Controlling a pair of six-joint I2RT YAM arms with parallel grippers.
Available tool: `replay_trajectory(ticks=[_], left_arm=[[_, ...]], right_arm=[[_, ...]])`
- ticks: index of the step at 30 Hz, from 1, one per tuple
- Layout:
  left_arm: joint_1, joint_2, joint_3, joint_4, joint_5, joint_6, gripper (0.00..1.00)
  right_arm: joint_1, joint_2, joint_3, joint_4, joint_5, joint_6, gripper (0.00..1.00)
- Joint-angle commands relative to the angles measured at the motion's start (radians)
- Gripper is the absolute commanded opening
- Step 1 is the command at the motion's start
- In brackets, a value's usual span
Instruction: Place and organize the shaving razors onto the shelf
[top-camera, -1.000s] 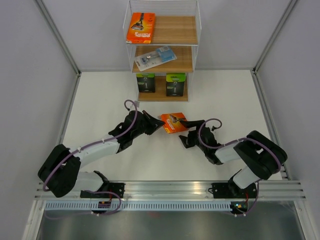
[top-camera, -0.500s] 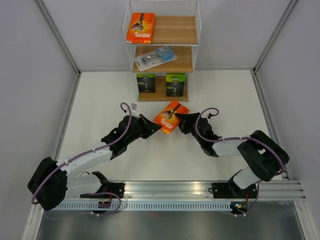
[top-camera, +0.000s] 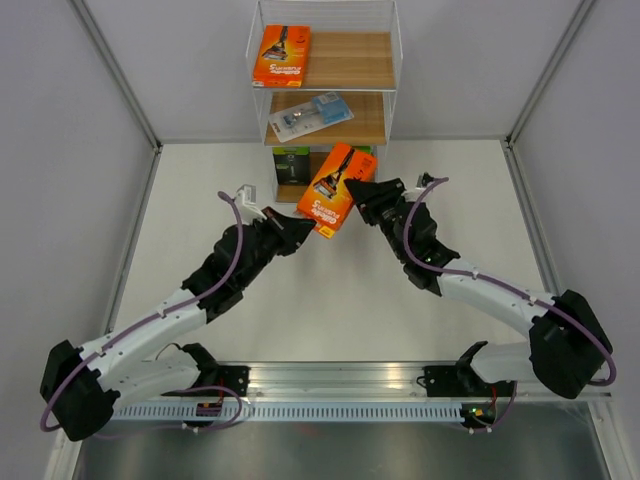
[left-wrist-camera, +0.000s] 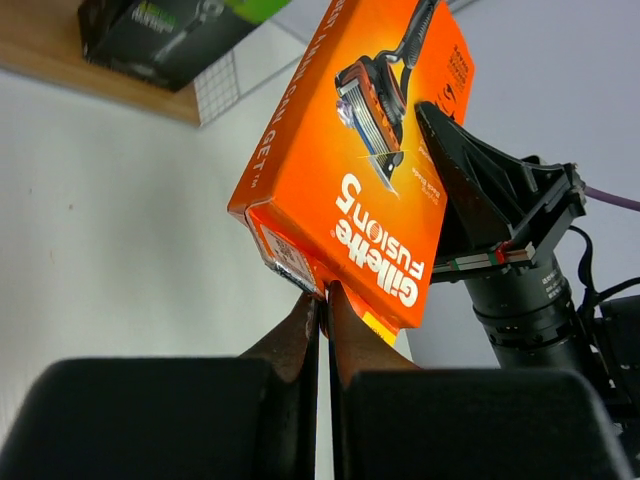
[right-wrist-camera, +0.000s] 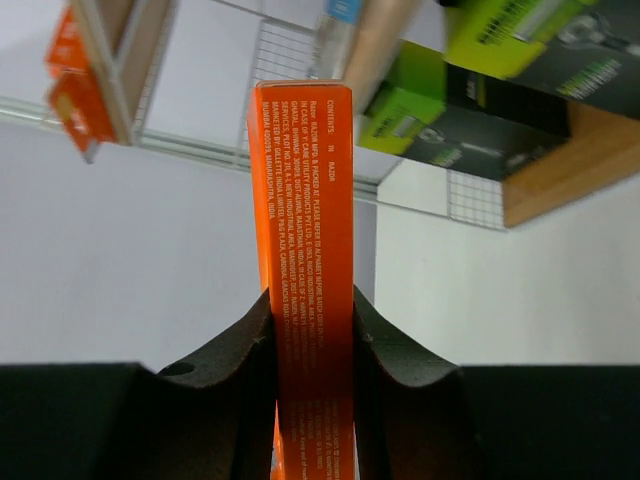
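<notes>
Both arms stretch far forward and converge. The left end effector (top-camera: 303, 224), closed almost completely, pinches the lower corner of the orange razor pack (top-camera: 335, 188). The right end effector (top-camera: 362, 196), partly open, clamps the pack's broad faces. The pack is held above the counter (top-camera: 200, 190), its long axis slanting toward the shelf (top-camera: 365, 60), in front of the bottom tier.

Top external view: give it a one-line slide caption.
Left gripper and right gripper hold one orange razor pack before the shelf.

2 orange razor pks (top-camera: 337, 187), 2 black pks (top-camera: 291, 165), 1 blue blister (top-camera: 310, 115), 1 shelf (top-camera: 372, 62).
</notes>
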Motion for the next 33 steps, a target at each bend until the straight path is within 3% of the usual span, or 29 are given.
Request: replay_trajectory(ticks=[1,10,16,19,25,31,33], left_arm=[[-0.022,-0.006,0.098,0.066,-0.025,0.157,0.02],[-0.025,0.086,0.354,0.095,-0.074,0.334,0.02],[-0.025,0.284,0.595,0.102,-0.129,0.370,0.02],[-0.024,0.374,0.681,0.140,-0.169,0.413,0.02],[-0.009,0.545,0.853,0.195,-0.243,0.472,0.02],[0.005,0.704,1.005,0.204,-0.276,0.450,0.02],[0.010,0.746,1.037,0.180,-0.302,0.427,0.02]], right_arm=[[0.041,-0.027,0.172,-0.019,-0.107,-0.165,0.30],[0.040,0.070,0.617,-0.342,-0.112,-0.472,0.37],[-0.034,0.311,1.071,-0.629,-0.170,-0.613,0.41],[-0.107,0.455,1.383,-0.818,-0.237,-0.652,0.41],[-0.253,0.598,1.583,-0.840,-0.331,-0.653,0.42],[-0.347,0.781,1.763,-0.801,-0.535,-0.596,0.41],[-0.358,0.827,1.803,-0.795,-0.570,-0.566,0.46]])
